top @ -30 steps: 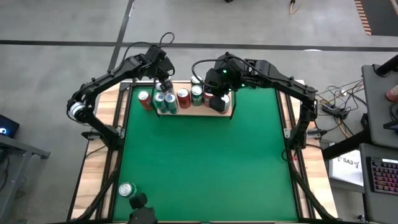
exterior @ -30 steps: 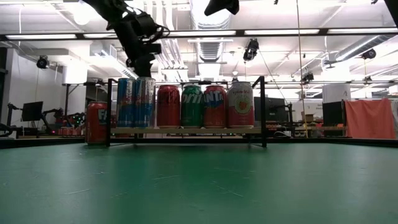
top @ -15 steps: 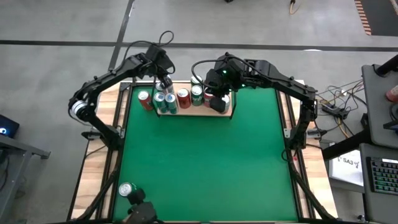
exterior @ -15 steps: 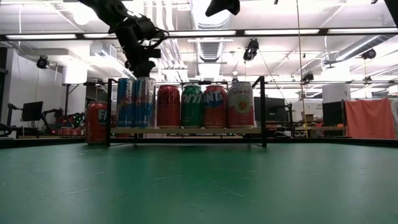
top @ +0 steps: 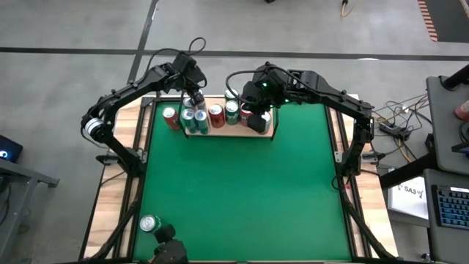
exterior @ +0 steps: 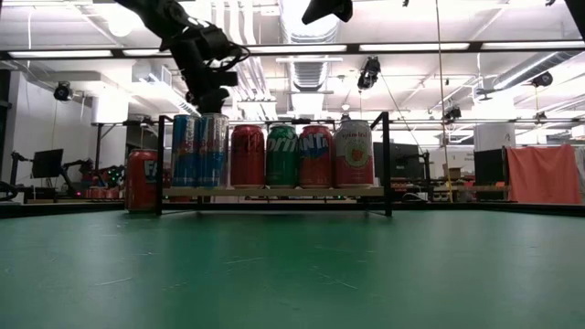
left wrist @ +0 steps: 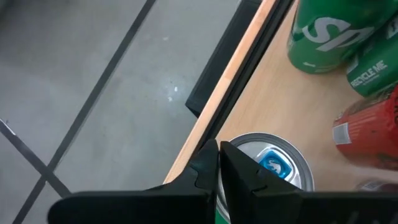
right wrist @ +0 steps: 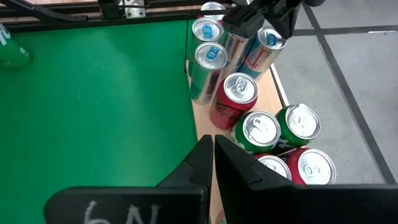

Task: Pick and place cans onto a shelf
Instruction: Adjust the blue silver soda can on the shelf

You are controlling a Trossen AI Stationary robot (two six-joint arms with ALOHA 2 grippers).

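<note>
Nearest, well apart from the shelf [top: 220,133] at the desk's [top: 242,191] front corner, one green can [top: 149,223] stands alone, not yet shelved. It looks rigid but thin-walled and slick, probably light if empty; I'd pinch it across mid-body, gently, as the smooth round sides could slip. On the shelf, red, green and blue cans [exterior: 274,155] crowd upright, touching. The left claw [exterior: 209,99] hangs just above the shelf's tall blue cans [exterior: 199,151], fingers pressed together, holding nothing. The right claw [right wrist: 212,163] hovers over the shelf's other end, likewise closed and empty.
</note>
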